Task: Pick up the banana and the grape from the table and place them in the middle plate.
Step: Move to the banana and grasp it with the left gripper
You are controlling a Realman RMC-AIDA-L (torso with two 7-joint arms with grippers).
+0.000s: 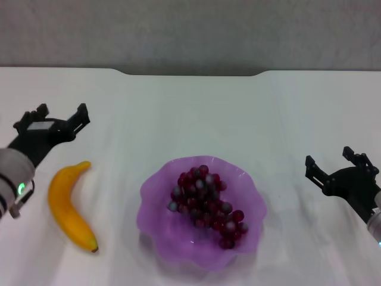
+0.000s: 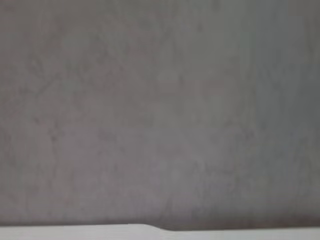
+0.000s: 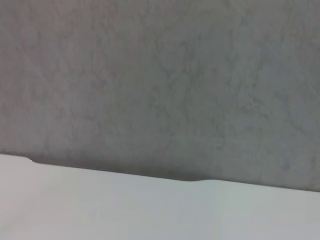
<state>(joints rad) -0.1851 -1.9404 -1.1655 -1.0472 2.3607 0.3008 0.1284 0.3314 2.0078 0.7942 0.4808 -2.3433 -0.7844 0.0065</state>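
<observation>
- Grippers: the left gripper [image 1: 61, 114] stands above the table at the left, its two dark fingers spread wide and holding nothing; its arm is cut off by the frame edge.
- The right gripper [image 1: 333, 161] is at the far right, fingers likewise parted and empty, its arm also cropped.
- Neither wrist view shows any fingers; each gives only a mottled grey wall [image 2: 160, 110] and a strip of the table's notched far edge.
- The banana [image 1: 69, 205] lies on the table [image 1: 190, 113] just below the left gripper, apart from it: smooth, curved, yellow-orange, dark tip toward the robot.
- The grape [image 1: 205, 202], a long bunch of dark red-purple berries, some frosted grey, lies inside the middle plate [image 1: 156, 223]; its stem cannot be made out.
- The plate is translucent purple with a wavy, scalloped rim, beside the banana without touching it.
</observation>
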